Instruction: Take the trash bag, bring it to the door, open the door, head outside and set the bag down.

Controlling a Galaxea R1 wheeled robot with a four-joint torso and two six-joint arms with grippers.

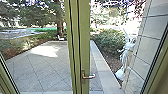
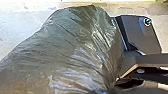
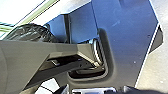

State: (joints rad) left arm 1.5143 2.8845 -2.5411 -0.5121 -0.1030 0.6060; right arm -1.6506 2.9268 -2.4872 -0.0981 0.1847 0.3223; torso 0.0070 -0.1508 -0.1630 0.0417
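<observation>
Trash bag first, since it's furthest left on my rig: a big grayish, crinkly, shiny plastic thing sitting right up close to my left wrist camera, next to the robot's own dark plate. Honestly can't tell if my left gripper is clamped on it, open or closed. Can't call the right gripper either, sorry.

Head cam, going left to right: paved patio with diagonal joints and a bright patch of sun, a tree trunk behind it, then the greenish door frame running top to bottom with a metal lever handle low down on it. Past that I've got a leafy bush, a pale upright shape that's too blurry for me to name, and a wall of big light slabs.
</observation>
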